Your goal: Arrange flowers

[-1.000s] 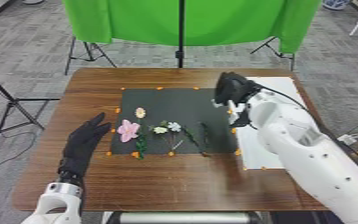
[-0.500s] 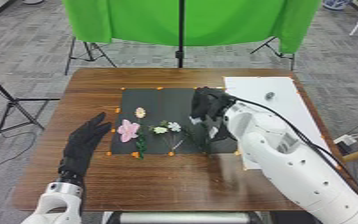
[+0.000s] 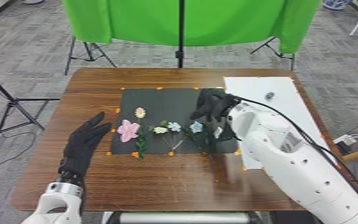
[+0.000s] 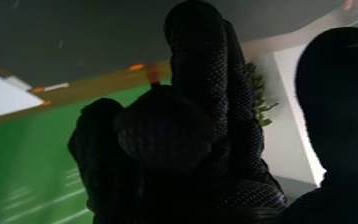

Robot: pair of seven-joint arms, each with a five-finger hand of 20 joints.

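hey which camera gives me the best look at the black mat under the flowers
The head view: it takes in most of the black mat and the flowers lying there, though the right hand hides some of its right side. The right wrist view shows part of it beyond that hand.

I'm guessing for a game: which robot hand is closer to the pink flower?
Left. The left hand is just to the left of the pink flower; the right hand is farther off, over the right side of the black mat.
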